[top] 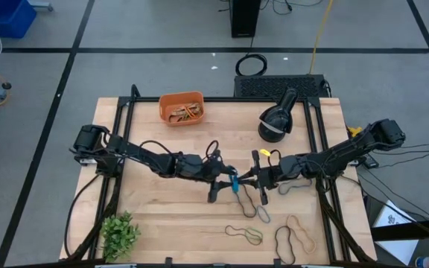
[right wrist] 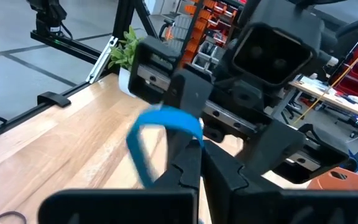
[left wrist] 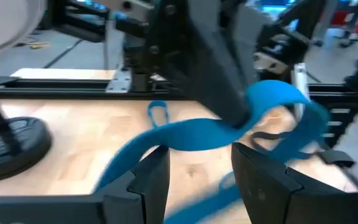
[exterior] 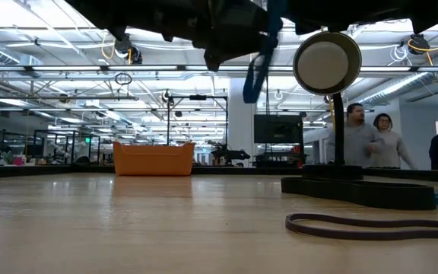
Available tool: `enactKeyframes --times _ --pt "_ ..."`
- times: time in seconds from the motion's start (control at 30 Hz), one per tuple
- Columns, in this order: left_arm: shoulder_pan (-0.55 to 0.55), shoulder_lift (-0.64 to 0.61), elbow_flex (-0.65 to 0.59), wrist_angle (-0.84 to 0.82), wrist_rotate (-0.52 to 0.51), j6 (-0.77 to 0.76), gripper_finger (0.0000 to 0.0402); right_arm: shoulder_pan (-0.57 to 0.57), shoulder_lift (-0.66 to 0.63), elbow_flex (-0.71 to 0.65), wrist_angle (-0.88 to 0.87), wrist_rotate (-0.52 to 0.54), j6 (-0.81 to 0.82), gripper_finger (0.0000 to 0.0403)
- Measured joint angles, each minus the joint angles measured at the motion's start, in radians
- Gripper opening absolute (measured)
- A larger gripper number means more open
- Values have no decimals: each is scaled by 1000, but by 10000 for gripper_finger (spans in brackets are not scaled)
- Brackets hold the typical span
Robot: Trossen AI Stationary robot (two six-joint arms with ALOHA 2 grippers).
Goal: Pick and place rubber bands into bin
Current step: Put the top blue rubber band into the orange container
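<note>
A blue band [top: 234, 183] is held above the bench's middle, pinched in the clenched fingers of the right gripper [top: 249, 177], as the right wrist view shows. The left gripper [top: 225, 179] is met tip to tip with it, its fingers [left wrist: 148, 180] spread with the band passing between them, nothing yet gripped. A handover is judged to be in hand: the left fingers should be closed squarely on the loop before the right is released, so the floppy band is not dropped. The bin [top: 182, 108] sits near the far edge, left of centre, some bands already in it; 4 or so loose bands [top: 289, 234] lie by the near edge.
</note>
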State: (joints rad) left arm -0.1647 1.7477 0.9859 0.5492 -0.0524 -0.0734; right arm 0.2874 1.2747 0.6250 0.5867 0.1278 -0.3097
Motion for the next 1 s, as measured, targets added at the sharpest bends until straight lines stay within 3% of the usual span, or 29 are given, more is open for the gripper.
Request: enactKeyframes --times 0.2,0.5,1.0 --pt "0 0 0 0 -58 0 179 0 0 0 0 -1 6 0" --pt "-5 0 0 -34 7 -2 179 0 0 0 0 37 -7 0" --pt "-14 0 0 30 0 12 179 0 0 0 28 54 -17 0"
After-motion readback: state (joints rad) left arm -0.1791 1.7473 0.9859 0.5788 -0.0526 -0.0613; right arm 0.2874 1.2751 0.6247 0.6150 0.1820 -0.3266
